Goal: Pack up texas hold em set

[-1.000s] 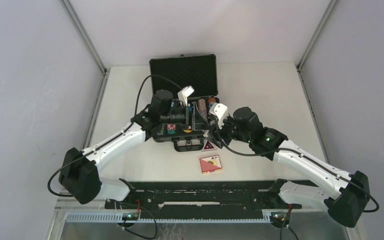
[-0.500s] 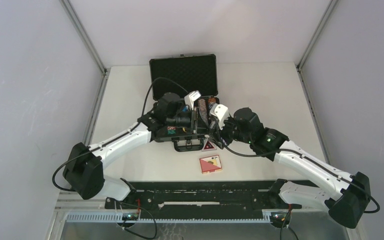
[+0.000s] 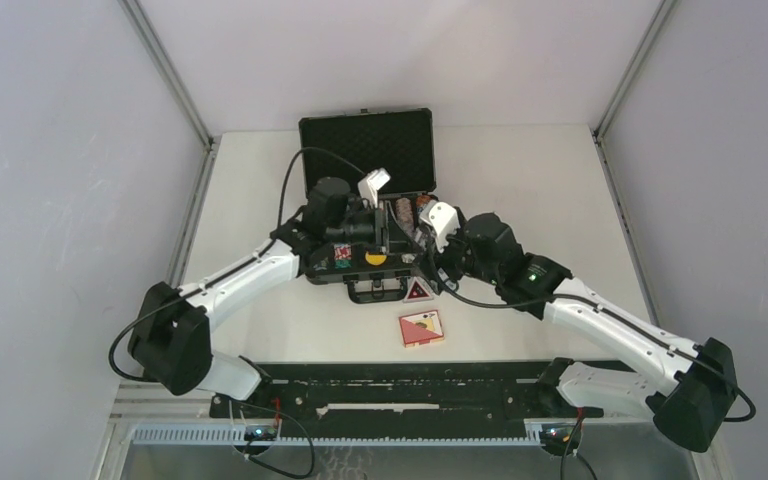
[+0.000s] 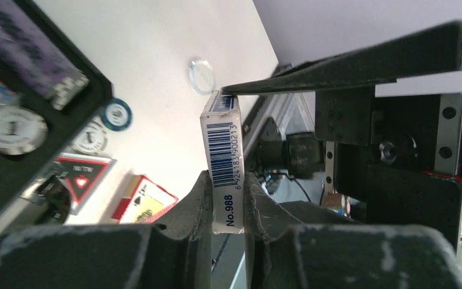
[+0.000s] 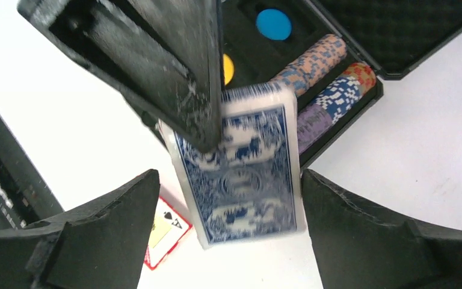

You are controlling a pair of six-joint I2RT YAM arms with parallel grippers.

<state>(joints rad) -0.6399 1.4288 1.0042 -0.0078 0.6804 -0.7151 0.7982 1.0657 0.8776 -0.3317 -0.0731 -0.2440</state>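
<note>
We find the blue deck [image 4: 222, 144] held in the air over the near edge of the open case [image 3: 400, 150], between the two grippers. The left gripper [image 4: 225, 177] is clenched on it, pinching the two broad faces at one short end. The right gripper [image 5: 230, 174] is released. Its fingers [image 5: 373, 235] stand wide to either side of the deck's long edges, with a gap showing on at least one side (in the left wrist view one fingertip sits right at the deck's far corner, and we cannot tell whether it touches).

The deck's long axis runs from the left gripper across to the right one. Its patterned back faces the right wrist camera and its barcode edge faces the left wrist camera. A left finger covers one corner of that back.

Beyond the deck, chips [image 5: 322, 57] lie in rows in the case, with a blue button [image 5: 274, 24] and a yellow button [image 5: 228, 69] in foam pockets.

The case sits mid-worktop [image 3: 520, 180], its lid toward the far edge, and the arms hide much of its base from above. Just off the case's near edge lie the triangular button [image 3: 417, 292], two loose chips [image 4: 116, 114] and a clear disc [image 4: 200, 75]. The red deck [image 3: 421, 328] lies flat nearer the worktop's near edge.
</note>
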